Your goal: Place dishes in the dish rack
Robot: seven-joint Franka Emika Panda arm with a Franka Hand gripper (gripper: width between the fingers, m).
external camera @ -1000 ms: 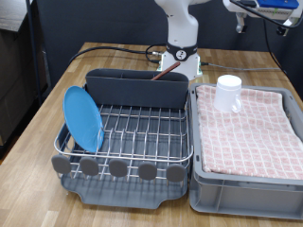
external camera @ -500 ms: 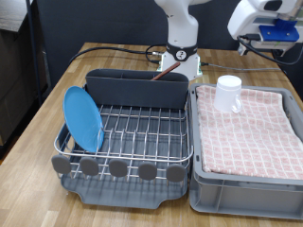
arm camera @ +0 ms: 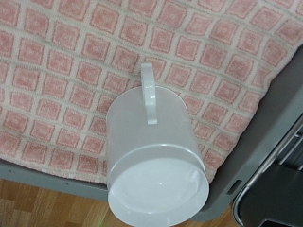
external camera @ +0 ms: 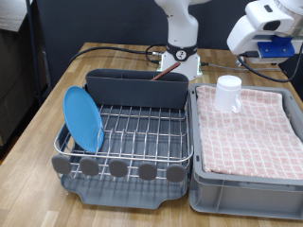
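Dish rack (external camera: 142, 132): silver wire grid on a dark grey tray, sits on the wooden table (external camera: 57, 85) at the exterior view's left. No readable writing or brand marks anywhere.

Contents: light-blue plate (external camera: 83, 118) stands on edge in the rack's left slots. Grey cutlery bin (external camera: 137, 88) runs along the rack's far side; a brown utensil sticks up out of it. Row of round grey discs (external camera: 117, 168) along the near edge.

Grey crate (external camera: 248, 184) sits just beside the rack, on its right, lined with pink-checked cloth (external camera: 251, 128). White mug (external camera: 228, 93) stands on the cloth at the crate's far end, close to the wall on the rack side. Wrist view shows the mug (arm camera: 156, 151) bottom-up, flat base facing the camera, handle lying over the cloth (arm camera: 76, 66), near the crate edge.

Gripper (external camera: 270, 43) hangs above and behind the crate at the exterior view's top right, well apart from the mug. Fingers are wide apart. Nothing seen held.

Robot base (external camera: 178, 57) and cables sit behind the rack.
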